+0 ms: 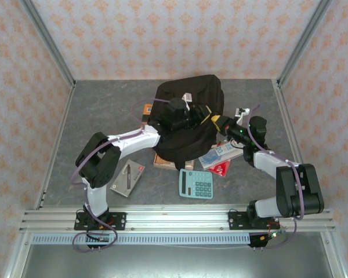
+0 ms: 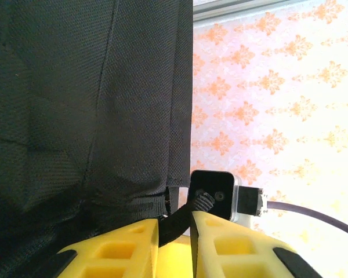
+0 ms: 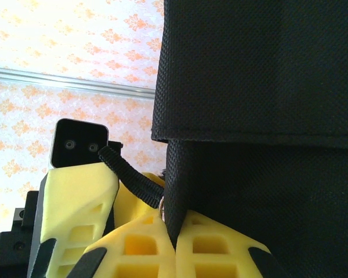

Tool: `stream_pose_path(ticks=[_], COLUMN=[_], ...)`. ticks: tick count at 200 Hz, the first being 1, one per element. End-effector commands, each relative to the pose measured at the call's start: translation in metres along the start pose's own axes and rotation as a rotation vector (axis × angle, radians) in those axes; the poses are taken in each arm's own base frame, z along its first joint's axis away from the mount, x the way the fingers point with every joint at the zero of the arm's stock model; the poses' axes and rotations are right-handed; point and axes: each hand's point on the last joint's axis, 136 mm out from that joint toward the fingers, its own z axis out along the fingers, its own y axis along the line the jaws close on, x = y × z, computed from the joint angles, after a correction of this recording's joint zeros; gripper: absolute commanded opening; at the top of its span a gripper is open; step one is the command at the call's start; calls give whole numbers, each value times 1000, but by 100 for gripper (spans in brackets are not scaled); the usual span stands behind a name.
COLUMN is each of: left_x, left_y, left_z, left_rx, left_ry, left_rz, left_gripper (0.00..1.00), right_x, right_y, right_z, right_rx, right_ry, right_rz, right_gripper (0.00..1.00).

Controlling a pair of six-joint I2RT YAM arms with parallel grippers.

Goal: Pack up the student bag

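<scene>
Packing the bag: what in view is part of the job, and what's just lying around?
Job: bag, left claw, right claw, calculator, grey case, brown book, red packet.
Just there: table, front rail, patterned walls.

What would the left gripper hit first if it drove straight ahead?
Probably the right wrist camera, dead ahead just past the strap between the left gripper's fingers; bag fabric runs alongside. Depth unclear.

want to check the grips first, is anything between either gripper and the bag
Nothing visible does. The left gripper is part open around a strap of the bag, and the right gripper pinches its fabric edge directly.
</scene>
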Motion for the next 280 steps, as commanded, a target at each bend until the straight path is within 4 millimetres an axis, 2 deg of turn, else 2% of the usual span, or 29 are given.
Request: stream_pose_path(ticks=[1, 39, 61, 87, 161, 193, 221, 226, 238, 248, 258, 280], left_x=[-2, 0, 0, -2, -9, -14, -16, -16, -16, -15, -15, -14], left_y=[10, 17, 18, 18, 20, 19, 19, 20, 20, 19, 20, 21], left_z=[10, 16, 17, 16, 24, 23, 18, 17, 17, 17, 17, 15], left_rx=[22, 21, 10, 1, -3, -3, -18, -20, -19, -14, -15, -14], left_ry=[10, 20, 20, 10, 9, 3, -3, -4, -4, -2, -1, 1], left_rz=[-27, -43, -41, -28, -25, -21, 10, 12, 13, 13, 12, 13], left_gripper=[20, 20, 33, 35, 15, 0, 0, 0, 0, 0, 0, 0], right_x=[-3, -3, -3, -3, 0, -1, -6, -8, -12, -16, -21, -32], right_y=[29, 27, 26, 25, 24, 21, 17, 16, 14, 13, 10, 0], right_z=[-3, -3, -2, -1, 1, -1, -4, -5, -8, -11, -16, -25], right_rx=[-92, -88, -86, -83, -70, -37, 16, 26, 48, 73, 107, 179], right_ry=[-17, -18, -15, -13, 1, -9, -49, -59, -88, -123, -162, -233], right_rz=[-90, -85, -83, -83, -84, -91, -98, -96, -96, -98, -99, -84], right_gripper=[0, 0, 0, 0, 0, 0, 0, 12, 52, 75, 85, 87])
